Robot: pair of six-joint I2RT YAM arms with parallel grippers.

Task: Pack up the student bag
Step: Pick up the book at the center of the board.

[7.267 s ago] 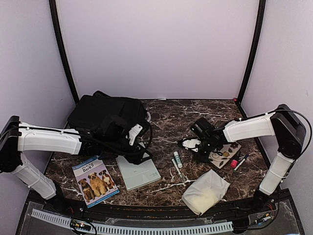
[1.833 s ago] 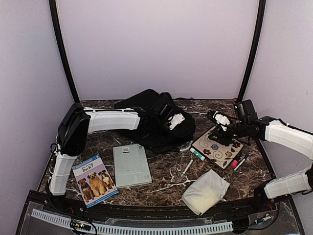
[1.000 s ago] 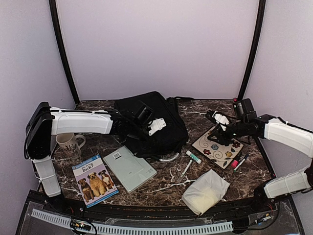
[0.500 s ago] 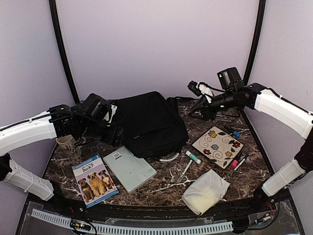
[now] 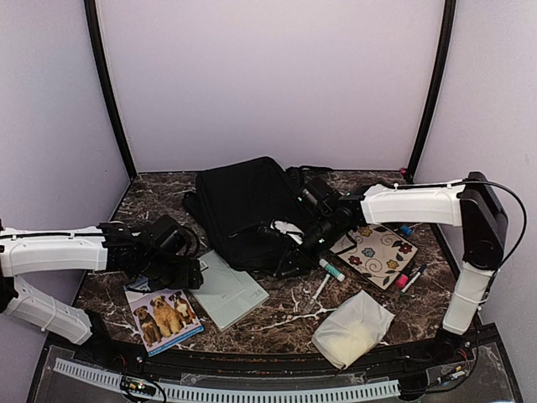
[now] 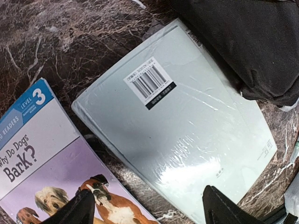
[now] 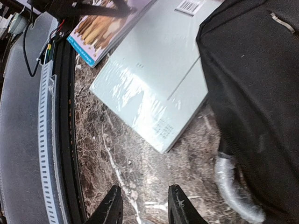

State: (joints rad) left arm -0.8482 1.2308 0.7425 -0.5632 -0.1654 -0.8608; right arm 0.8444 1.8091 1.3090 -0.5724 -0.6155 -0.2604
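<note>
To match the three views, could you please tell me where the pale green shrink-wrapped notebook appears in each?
Top external: the pale green shrink-wrapped notebook lies lower centre-left.
Left wrist: it fills the centre.
Right wrist: upper centre.
Shared landmark: the black fabric student bag along one edge.

The student bag [image 5: 243, 206] is matt black cloth. The counter [image 5: 285, 332] looks like polished dark marble. The pale book [image 6: 187, 130] wears glossy plastic wrap.

One student bag [image 5: 247, 206]. In front of it, two books [image 5: 228, 290]. To its right, one floral pad [image 5: 375, 252], one white pouch [image 5: 352, 327] and at least four pens [image 5: 331, 269].
</note>
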